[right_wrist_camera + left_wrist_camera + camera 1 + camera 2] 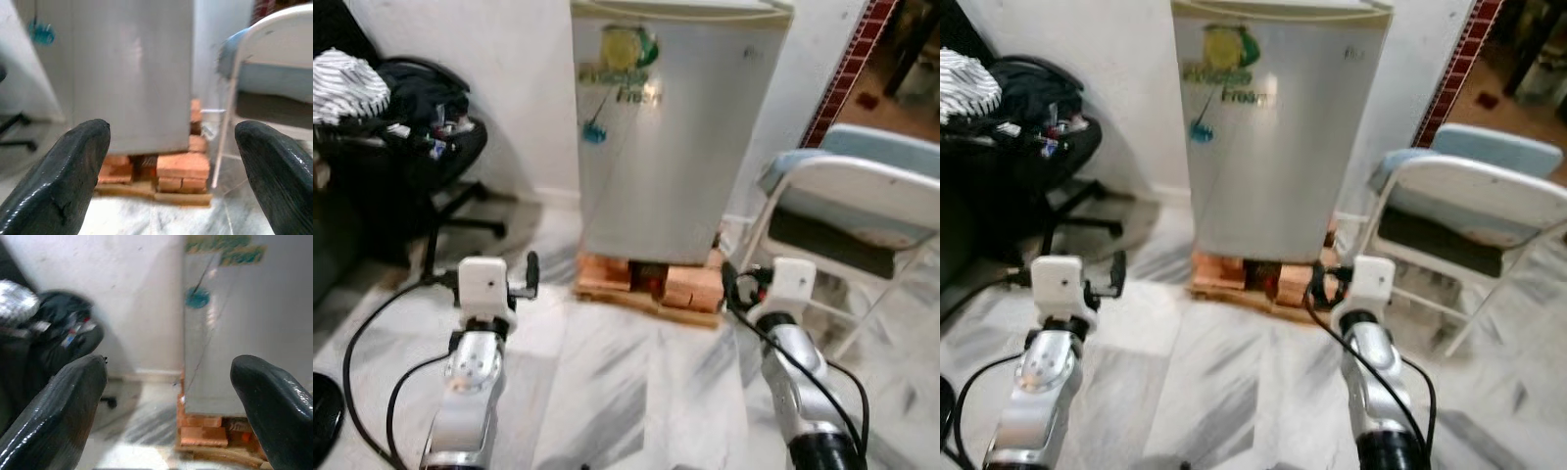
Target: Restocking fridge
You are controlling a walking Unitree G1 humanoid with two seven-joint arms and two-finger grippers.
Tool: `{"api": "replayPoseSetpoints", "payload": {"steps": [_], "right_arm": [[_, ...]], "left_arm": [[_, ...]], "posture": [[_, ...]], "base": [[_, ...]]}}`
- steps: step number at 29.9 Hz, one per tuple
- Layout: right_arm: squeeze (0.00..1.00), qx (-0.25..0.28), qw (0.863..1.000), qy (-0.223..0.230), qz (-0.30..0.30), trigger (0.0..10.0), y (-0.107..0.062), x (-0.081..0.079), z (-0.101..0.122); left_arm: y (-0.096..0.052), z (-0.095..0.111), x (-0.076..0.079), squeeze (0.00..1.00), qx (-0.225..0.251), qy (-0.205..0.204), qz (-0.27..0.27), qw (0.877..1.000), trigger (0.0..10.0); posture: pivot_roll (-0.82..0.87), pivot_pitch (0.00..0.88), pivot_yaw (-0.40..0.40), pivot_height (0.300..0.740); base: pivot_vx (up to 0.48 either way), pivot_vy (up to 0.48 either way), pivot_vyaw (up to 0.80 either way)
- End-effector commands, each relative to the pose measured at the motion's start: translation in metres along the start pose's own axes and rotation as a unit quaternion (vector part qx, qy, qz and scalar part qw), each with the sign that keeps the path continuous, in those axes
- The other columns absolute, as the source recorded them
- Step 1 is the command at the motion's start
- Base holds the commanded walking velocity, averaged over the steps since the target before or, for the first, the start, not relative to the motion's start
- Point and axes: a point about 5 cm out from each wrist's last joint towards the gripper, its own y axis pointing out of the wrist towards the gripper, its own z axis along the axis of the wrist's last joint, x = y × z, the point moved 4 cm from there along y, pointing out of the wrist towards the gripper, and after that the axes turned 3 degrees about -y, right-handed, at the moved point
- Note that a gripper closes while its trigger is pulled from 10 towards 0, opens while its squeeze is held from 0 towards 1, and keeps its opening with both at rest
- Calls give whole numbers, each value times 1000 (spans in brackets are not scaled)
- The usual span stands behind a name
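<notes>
— What did the room look like?
— Marble floor (636, 392), white wall; the small silver fridge (671, 137) stood shut on bricks (690, 286) straight ahead, between an office chair (421, 147) and a folding chair (862, 215).
— And the grippers?
— Left gripper (168, 401) and right gripper (171, 166) were raised, both spread wide, holding nothing.

My right gripper (171, 171) is spread wide, its 2 fingers (58, 181) framing the closed fridge (132, 73) on its bricks (178, 171), a folding chair (264, 73) just beside.
</notes>
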Motion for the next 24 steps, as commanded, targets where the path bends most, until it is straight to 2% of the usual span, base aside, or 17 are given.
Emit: {"api": "replayPoseSetpoints", "payload": {"steps": [1,14,18,24], "right_arm": [[0,11,1000,5,7,10000,4,-6,8],[0,9,1000,12,6,10000,2,-8,6],[0,8,1000,22,5,10000,2,-7,4],[0,12,1000,27,3,10000,5,-6,8]], "left_arm": [[1,2,-6,0,3,2,5,1000,10000],[2,4,-3,0,4,-15,-9,1000,10000],[1,2,-5,0,1,-26,-9,1000,10000],[-1,0,-9,0,-3,-21,-8,1000,10000]], "posture": [[42,0,-29,740],[42,0,-24,740],[46,0,-28,740],[46,0,-26,740]], "base": [[0,480,-800],[0,479,-800],[0,472,-800],[0,472,-800]]}}
